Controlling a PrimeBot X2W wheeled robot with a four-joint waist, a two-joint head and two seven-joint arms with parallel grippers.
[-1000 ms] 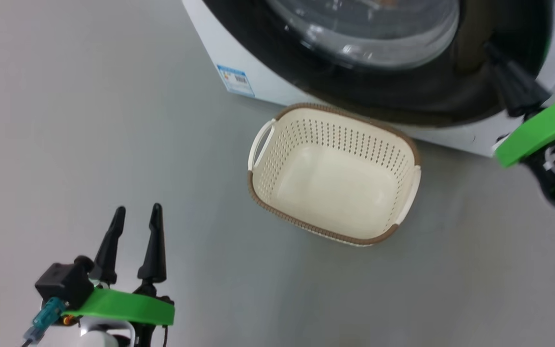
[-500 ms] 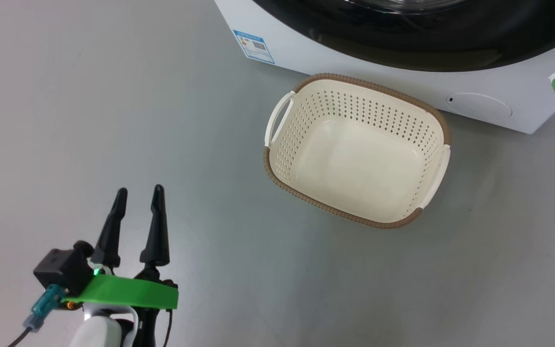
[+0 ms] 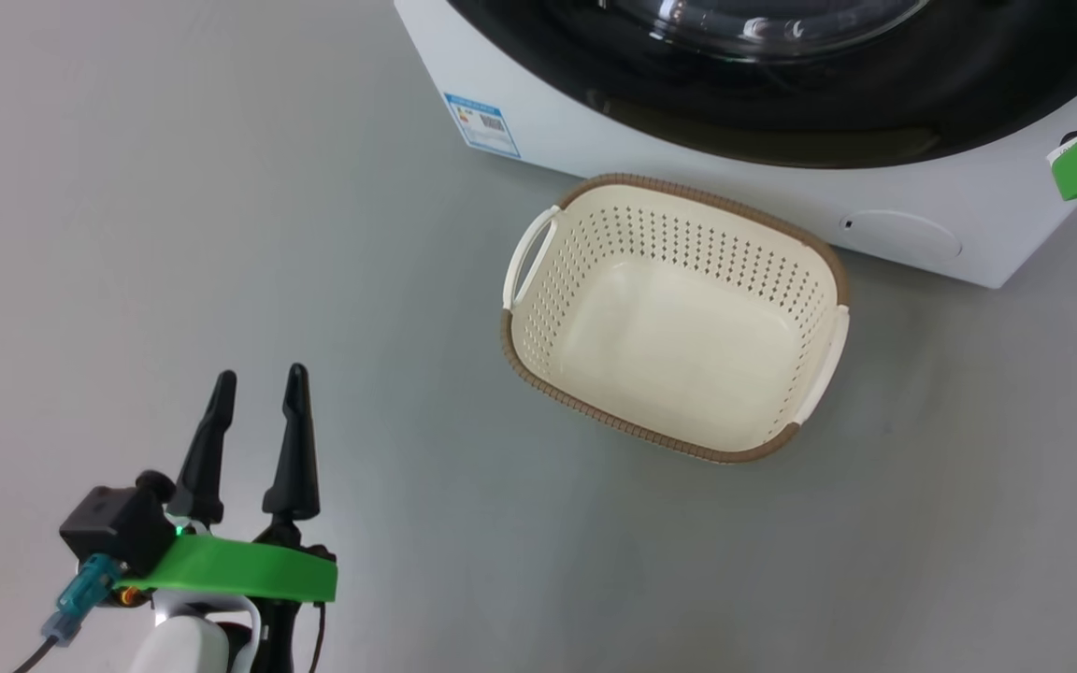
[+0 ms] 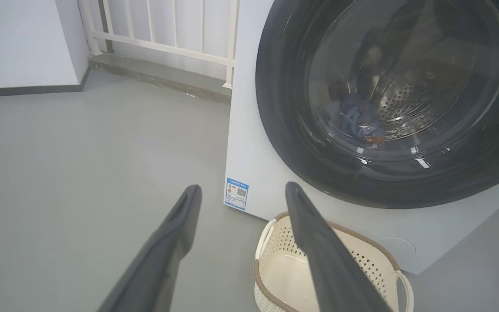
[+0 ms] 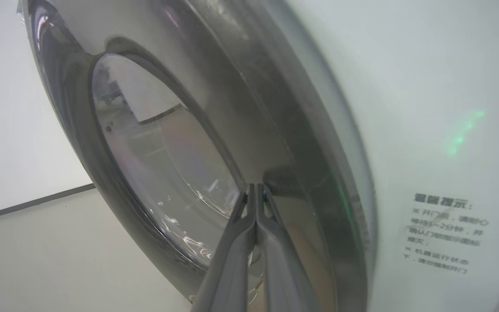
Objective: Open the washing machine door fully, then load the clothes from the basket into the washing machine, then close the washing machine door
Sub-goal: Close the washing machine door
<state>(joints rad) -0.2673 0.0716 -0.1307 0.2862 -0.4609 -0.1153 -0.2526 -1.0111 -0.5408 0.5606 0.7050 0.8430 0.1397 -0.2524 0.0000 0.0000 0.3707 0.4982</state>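
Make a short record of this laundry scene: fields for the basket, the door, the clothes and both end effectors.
basket: empty, on the floor in front of the washing machine
door: looks shut against the machine
clothes: inside the machine, seen through the door glass
left end effector: open, empty, above the floor
right end effector: shut, holding nothing, tips at the door's dark rim
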